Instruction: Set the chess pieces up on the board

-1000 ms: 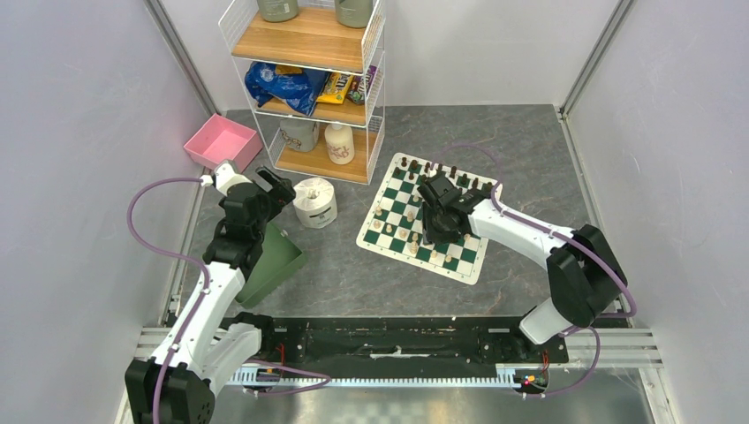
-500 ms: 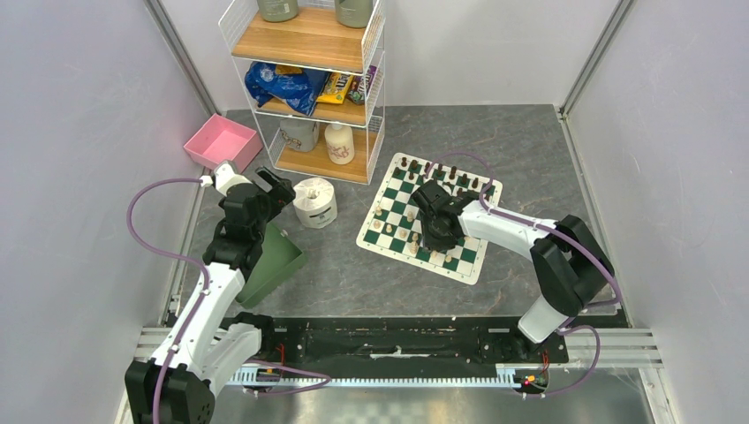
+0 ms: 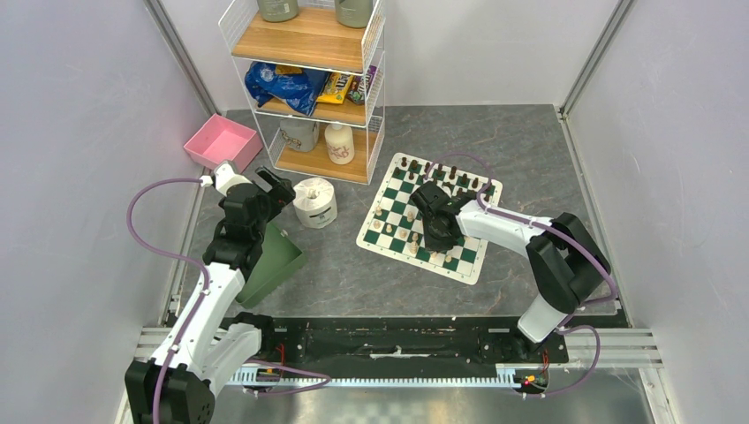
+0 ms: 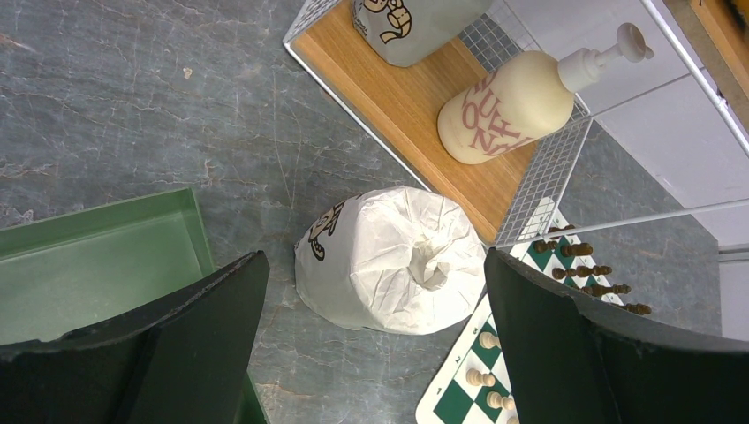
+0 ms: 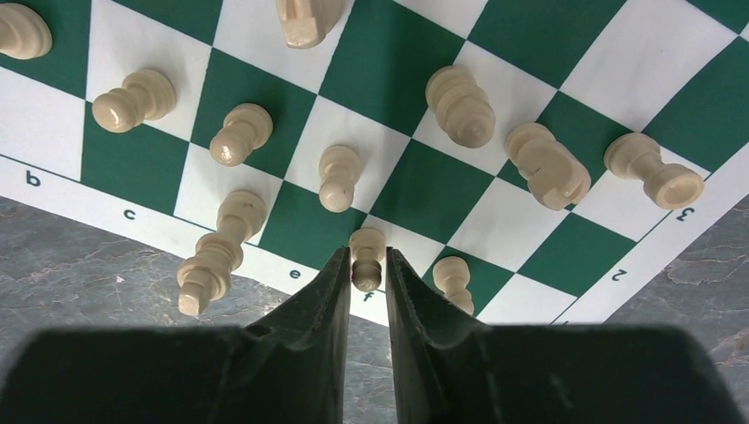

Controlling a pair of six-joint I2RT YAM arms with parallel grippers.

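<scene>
While set-up is part done, progress: dark brown turned chess pieces point(image 3: 442, 170) ranked along the mat's far side; cream turned chess pieces point(image 5: 459, 106) scattered, unranked; judged roughly half left.
Board: thin green-and-white checkered mat point(image 3: 466, 256), right of centre, about midway between the counter's far and near edges.
Right claw point(image 5: 367, 265): nearly closed, pinching one cream pawn point(image 5: 366, 250) at the mat's near border.
Left claw point(image 4: 375, 265): wide apart, empty, near the counter's left edge.
</scene>
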